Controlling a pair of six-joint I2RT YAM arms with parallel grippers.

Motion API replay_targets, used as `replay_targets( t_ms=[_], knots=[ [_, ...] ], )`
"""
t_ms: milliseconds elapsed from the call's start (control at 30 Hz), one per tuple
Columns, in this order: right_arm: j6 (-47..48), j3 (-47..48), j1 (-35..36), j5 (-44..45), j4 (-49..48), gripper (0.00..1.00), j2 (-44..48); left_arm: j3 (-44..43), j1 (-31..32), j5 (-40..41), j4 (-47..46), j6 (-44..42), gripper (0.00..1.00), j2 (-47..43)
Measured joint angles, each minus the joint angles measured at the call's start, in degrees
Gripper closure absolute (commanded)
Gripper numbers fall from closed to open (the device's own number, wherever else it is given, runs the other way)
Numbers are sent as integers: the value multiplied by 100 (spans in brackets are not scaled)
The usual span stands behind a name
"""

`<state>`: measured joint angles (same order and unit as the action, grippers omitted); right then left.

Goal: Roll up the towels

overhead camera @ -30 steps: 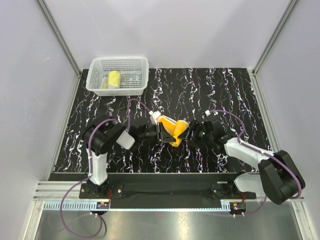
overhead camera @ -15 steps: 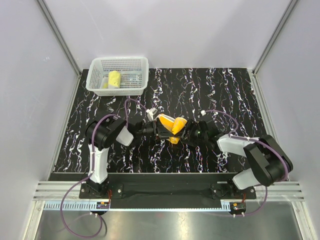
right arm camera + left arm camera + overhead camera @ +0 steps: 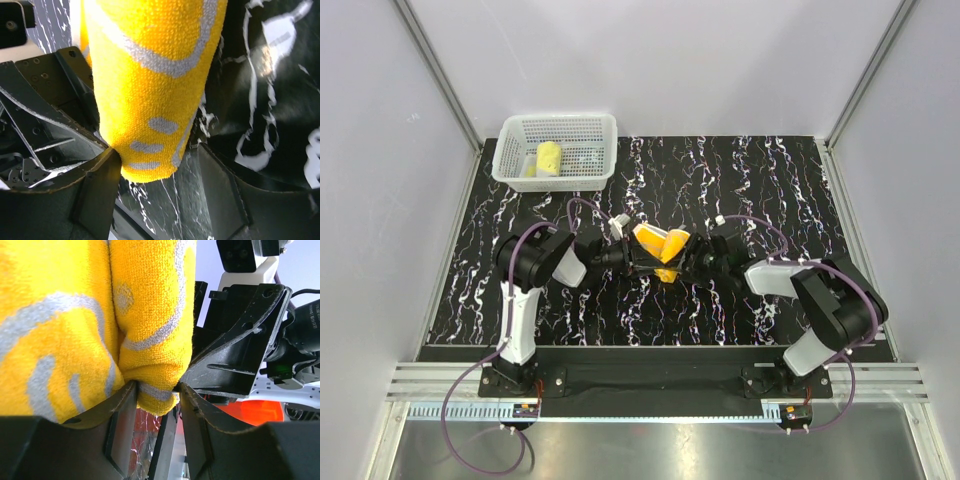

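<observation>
I see the yellow towel (image 3: 658, 250) at mid-table, left gripper (image 3: 155, 390) clamped on its fold, right gripper (image 3: 156, 159) straddling it, grip unclear. The fingers crowd together, so I risk a collision, or the towel slipping and unrolling.

No legible text, label, brand, number or sign is found in any view. The grey marks on the yellow towel (image 3: 150, 315) are woven curves and dots, not characters, and the white veining on the table (image 3: 770, 180) is pattern only. The small boards (image 3: 527, 408) at the near rail are too small to read.
</observation>
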<state>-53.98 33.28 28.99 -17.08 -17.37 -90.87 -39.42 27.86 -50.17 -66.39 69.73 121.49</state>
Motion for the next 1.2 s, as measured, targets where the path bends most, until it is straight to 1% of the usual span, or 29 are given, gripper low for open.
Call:
replay_targets(
  t_ms=[100, 200, 233, 367, 500, 533, 633, 667, 733, 833, 933, 1067, 1200],
  knots=[
    [7, 125, 4, -22, -116, 33, -190, 0, -59, 9, -103, 111, 55, 42],
    [0, 223, 28, -44, -350, 43, -420, 0, -74, 4, -203, 225, 55, 50],
    [-17, 240, 44, -55, -450, 52, -503, 2, -66, 2, -208, 238, 55, 52],
    [-46, 299, 90, -50, -702, 65, -721, 4, -52, 4, -203, 256, 54, 129],
    [-48, 317, 94, -57, -765, 70, -785, 46, -61, 24, -195, 219, 50, 133],
    [-48, 319, 96, -55, -761, 71, -785, 59, -61, 26, -157, 166, 46, 120],
    [-46, 398, 107, -33, -612, 76, -776, 101, -52, 57, 323, -173, 42, -149],
    [-48, 463, 116, -4, -455, 76, -765, 114, -42, 111, 636, -356, 39, -319],
    [-50, 621, 140, 90, -46, 77, -699, 133, -11, 256, 1377, -861, 39, -713],
    [-48, 852, 186, 264, 651, 79, -555, 114, 122, 828, 2736, -1740, 37, -1513],
    [-50, 1143, 245, 446, 1462, 81, -472, -35, 501, 1790, 4017, -2614, 37, -2365],
    [-57, 1515, 326, 581, 2363, 82, -457, -175, 1346, 3117, 4931, -3501, 34, -3182],
    [-76, 1725, 376, 610, 2942, 82, -457, -179, 2277, 4332, 5322, -4186, 27, -3517]
  ],
)
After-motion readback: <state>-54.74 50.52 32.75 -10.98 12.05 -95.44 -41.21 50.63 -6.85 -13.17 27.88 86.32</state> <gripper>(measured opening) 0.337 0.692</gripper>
